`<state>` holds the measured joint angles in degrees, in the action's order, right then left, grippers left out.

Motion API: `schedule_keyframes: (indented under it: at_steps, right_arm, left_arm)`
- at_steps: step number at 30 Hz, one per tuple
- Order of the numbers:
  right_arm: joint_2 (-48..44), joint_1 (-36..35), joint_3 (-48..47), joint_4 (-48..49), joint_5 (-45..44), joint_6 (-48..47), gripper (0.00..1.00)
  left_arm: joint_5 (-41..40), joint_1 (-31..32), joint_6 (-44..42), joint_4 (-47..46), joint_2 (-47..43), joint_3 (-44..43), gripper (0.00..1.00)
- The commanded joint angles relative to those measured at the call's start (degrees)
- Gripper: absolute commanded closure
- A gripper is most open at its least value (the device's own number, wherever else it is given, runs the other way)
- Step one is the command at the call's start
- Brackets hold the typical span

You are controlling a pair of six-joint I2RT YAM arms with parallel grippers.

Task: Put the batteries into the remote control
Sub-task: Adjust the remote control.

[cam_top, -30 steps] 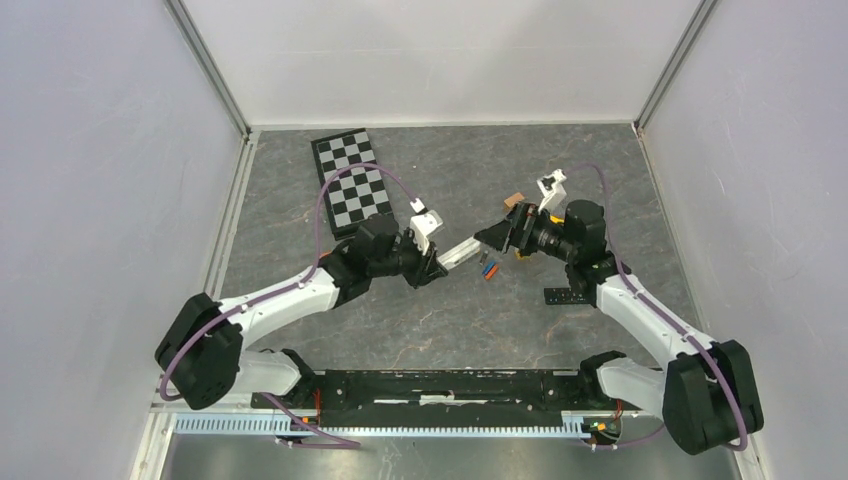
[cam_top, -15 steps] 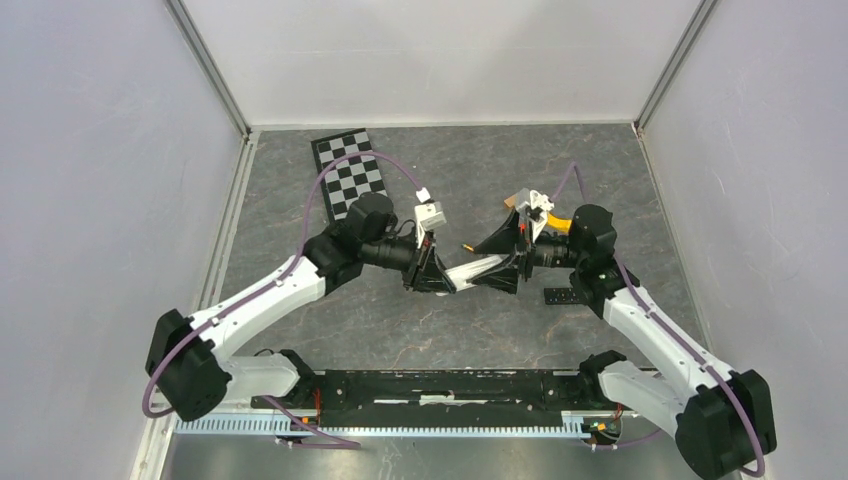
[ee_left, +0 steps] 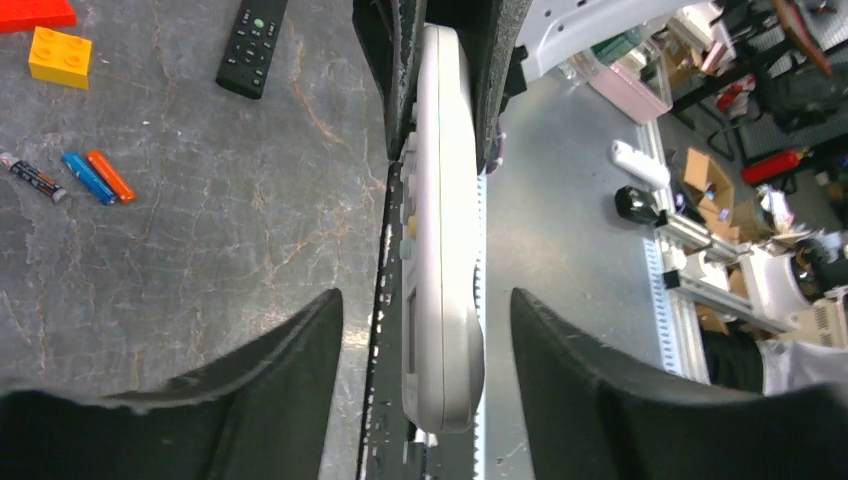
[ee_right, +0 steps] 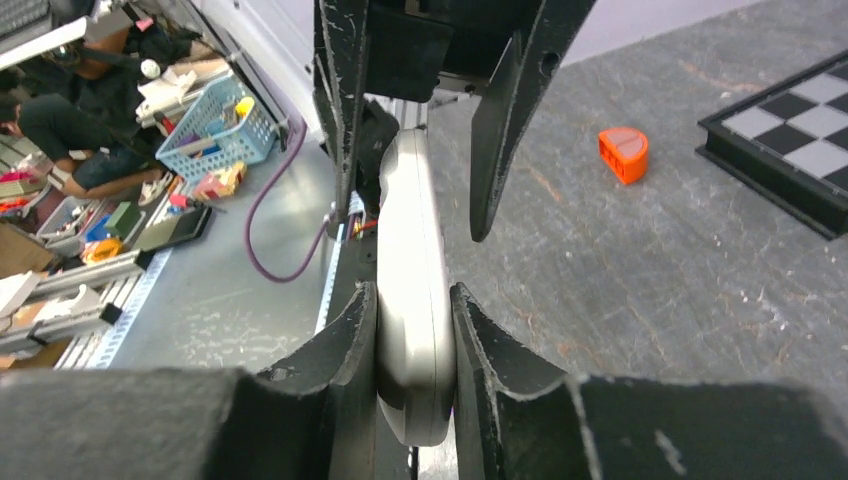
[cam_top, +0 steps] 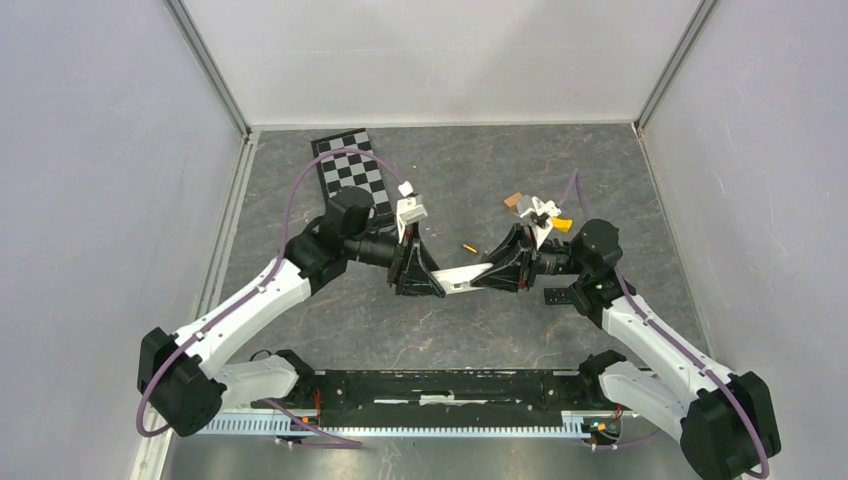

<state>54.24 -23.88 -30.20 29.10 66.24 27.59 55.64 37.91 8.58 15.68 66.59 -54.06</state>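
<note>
The white remote control (cam_top: 462,276) hangs edge-up above the table between my two grippers. My right gripper (ee_right: 414,295) is shut on one end of the remote control (ee_right: 410,230), both pads pressed against its faces. My left gripper (ee_left: 425,300) stands open around the other end (ee_left: 440,300), with a gap on each side. A blue battery (ee_left: 86,177), an orange battery (ee_left: 110,175) and a dark one (ee_left: 33,177) lie side by side on the table. A gold battery (cam_top: 468,247) lies alone just behind the remote.
A black remote (cam_top: 560,296) lies on the table near the right arm. A yellow block (ee_left: 60,56) and a red block (ee_left: 30,12) sit near the batteries. A checkerboard (cam_top: 350,170) lies at the back left, an orange piece (ee_right: 623,152) near it.
My right gripper came in and shut on the remote's free end. My left gripper, which held the remote, has opened off it. Both arms rose.
</note>
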Motion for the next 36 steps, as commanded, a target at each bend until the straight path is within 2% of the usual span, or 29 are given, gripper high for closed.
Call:
schedule_keyframes:
  at_steps: [1, 4, 7, 11, 14, 18, 20, 22, 26, 31, 33, 36]
  right_arm:
    - [0.38, -0.39, 0.75, 18.09, -4.29, 12.11, 1.0]
    - [1.36, -0.44, 1.19, 26.28, -7.98, 21.08, 1.0]
    - [2.72, -0.46, 1.06, 30.51, -11.46, 27.35, 1.0]
    - [5.08, -0.55, -0.15, 30.39, -12.66, 31.3, 1.0]
    - [6.41, -0.53, -0.57, 29.84, -12.44, 32.33, 1.0]
    - [7.41, -0.65, -1.42, 26.18, -13.02, 31.7, 1.0]
    - [8.04, -0.51, -1.7, 24.64, -13.62, 31.47, 1.0]
    - [8.78, -0.55, -1.65, 24.89, -13.85, 32.0, 1.0]
    - [9.84, -0.52, -1.47, 25.09, -14.41, 32.72, 1.0]
    - [10.9, -0.52, -1.18, 25.52, -14.67, 34.19, 1.0]
    - [11.33, -0.5, -1.12, 26.36, -14.73, 34.97, 1.0]
    - [11.92, -0.58, -1.17, 26.49, -14.82, 35.3, 0.99]
  left_arm:
    - [-0.79, -1.2, 13.49, -13.93, -4.17, 2.11, 0.28]
    - [-3.65, -1.82, 22.89, -24.18, -6.41, 4.69, 0.28]
    - [-8.6, -2.3, 30.44, -30.85, -8.76, 6.77, 0.32]
    - [-12.67, -2.72, 33.93, -30.36, -9.31, 6.59, 0.37]
    - [-12.43, -2.89, 34.57, -30.46, -8.69, 6.45, 0.42]
    - [-12.19, -2.93, 33.6, -30.02, -8.43, 7.18, 0.67]
    - [-12.04, -2.89, 32.82, -28.84, -8.26, 7.32, 0.72]
    - [-12.2, -2.93, 31.85, -26.86, -7.9, 7.34, 0.71]
    - [-11.56, -2.92, 31.52, -25.86, -7.3, 7.69, 0.62]
    - [-10.74, -3.44, 29.95, -24.11, -8.57, 7.59, 0.65]
    - [-10.1, -3.6, 28.72, -23.02, -9.11, 7.05, 0.75]
    - [-8.73, -3.6, 28.86, -23.99, -9.3, 7.08, 0.97]
